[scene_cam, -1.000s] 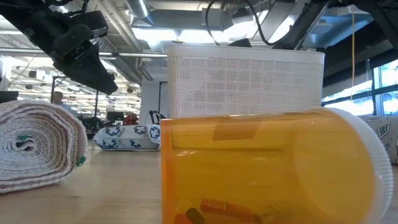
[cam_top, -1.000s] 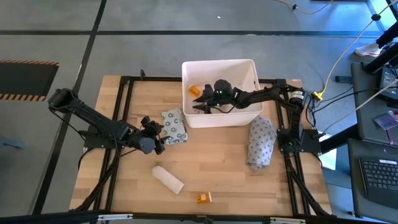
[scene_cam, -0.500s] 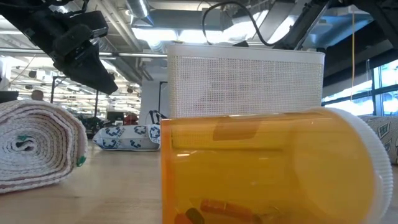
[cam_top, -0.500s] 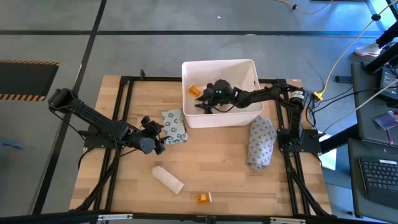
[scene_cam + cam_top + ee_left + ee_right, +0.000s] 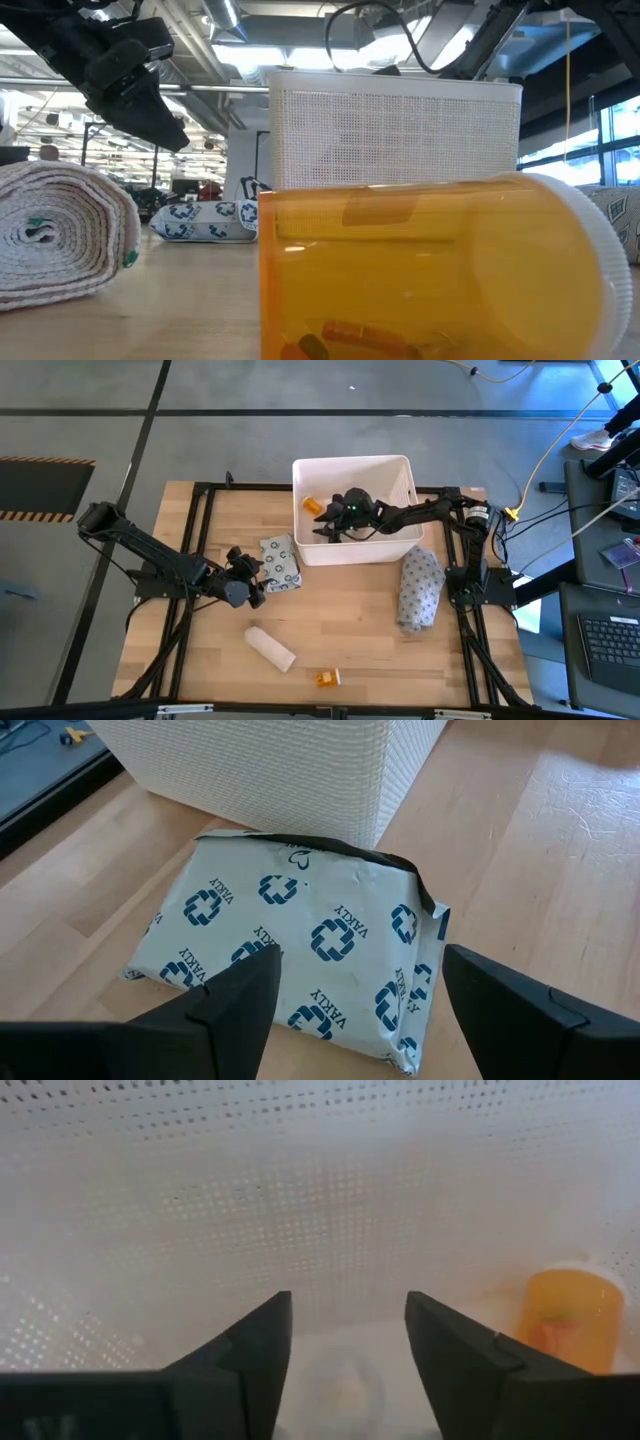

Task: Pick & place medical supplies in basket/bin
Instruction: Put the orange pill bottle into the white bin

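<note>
Wristcam and high view: bin's (image 5: 320,1210) orange bottle (image 5: 568,1320)

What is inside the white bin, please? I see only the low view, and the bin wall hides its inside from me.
Observer: In the high view, the right gripper is down inside the white bin, and an orange pill bottle lies in there beside it.
Operator: Does the right gripper hold something?
Observer: No. Its wrist view shows open fingers with nothing between them, and a small white round item on the bin floor below.
Operator: And the dark arm at my upper left?
Observer: That is the left gripper, open above the printed grey packet, which lies on the table against the bin's outer corner.
</note>
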